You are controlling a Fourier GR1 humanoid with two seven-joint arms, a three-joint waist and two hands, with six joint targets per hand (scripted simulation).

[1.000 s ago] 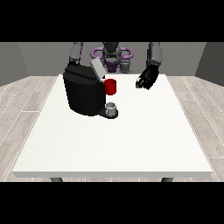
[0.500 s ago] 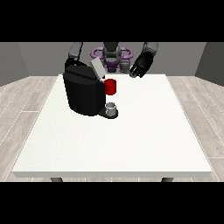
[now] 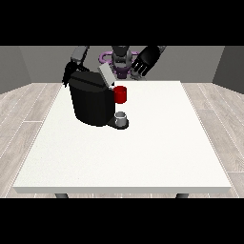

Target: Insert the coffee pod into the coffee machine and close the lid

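Front view. A white table (image 3: 124, 157) fills the middle and lower part of the frame, with the robot (image 3: 122, 56) small at the top centre behind its far edge.

The coffee machine (image 3: 91, 99), a black rounded block, stands on the table in the upper left of centre. Its lid (image 3: 105, 75), a light grey flap, is tilted up at the machine's top right, so the machine is not closed. What lies inside the opening under the lid cannot be made out. A red thing at the machine (image 3: 120, 94) sits against the machine's right side, just below the raised lid. Below it, on the machine's dark base, stands a small grey thing (image 3: 122, 117), cup-shaped; whether it is the pod I cannot tell, and no pod shows plainly anywhere else on the table.

The hand at the view's right (image 3: 146, 60) is raised above the table's far edge, up and to the right of the machine and apart from it. Its fingers are spread and nearly straight, pointing down and to the left, and it holds nothing.

The hand at the view's left (image 3: 69, 74) is a dark shape behind the machine's upper left corner, mostly hidden; its fingers cannot be read, nor whether it touches the machine.
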